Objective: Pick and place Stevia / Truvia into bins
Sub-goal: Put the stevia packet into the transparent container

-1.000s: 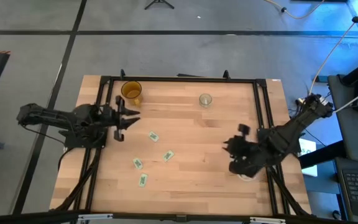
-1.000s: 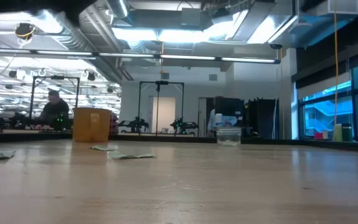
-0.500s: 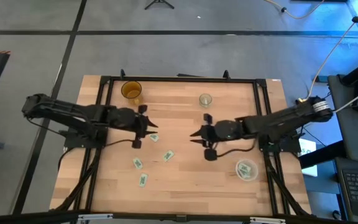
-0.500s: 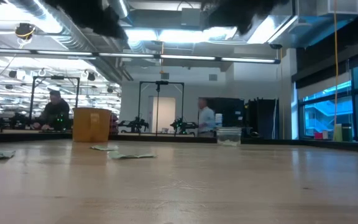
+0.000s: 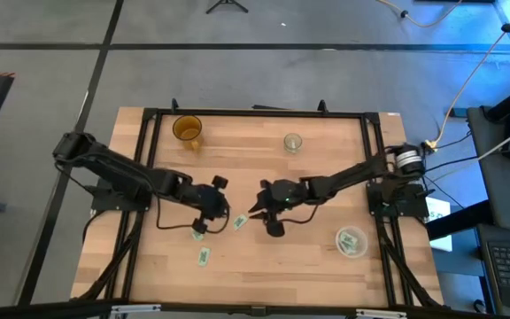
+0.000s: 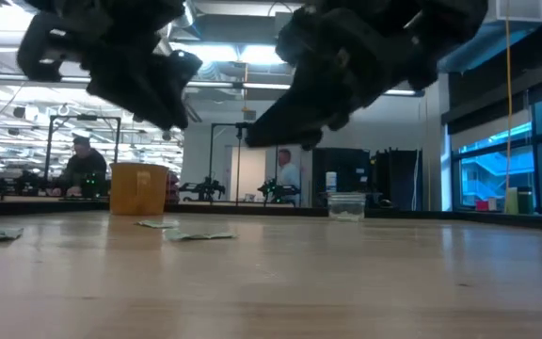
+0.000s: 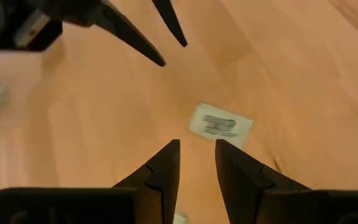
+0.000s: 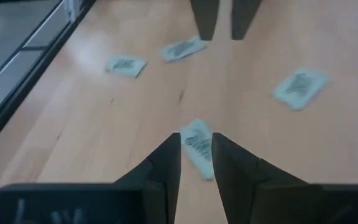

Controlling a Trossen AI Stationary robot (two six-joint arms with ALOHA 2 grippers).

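Both claws [image 5: 214, 215] [image 5: 257, 209] mid-table, slightly parted.

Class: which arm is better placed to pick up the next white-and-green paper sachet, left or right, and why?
Probably right. The right claw's open tips frame a white-and-green paper sachet, and the round clear plastic bin lies on its side of the table. The left claw is not yet over any sachet.

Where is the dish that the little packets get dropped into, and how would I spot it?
Seen from above, start at the wooden table and go to its right side, toward the edge nearer the bottom of the picture. There sits a shallow, round, clear container. Unlike the amber cup and the small clear glass along the opposite edge, it is wider, flatter and has white-and-green packets inside.
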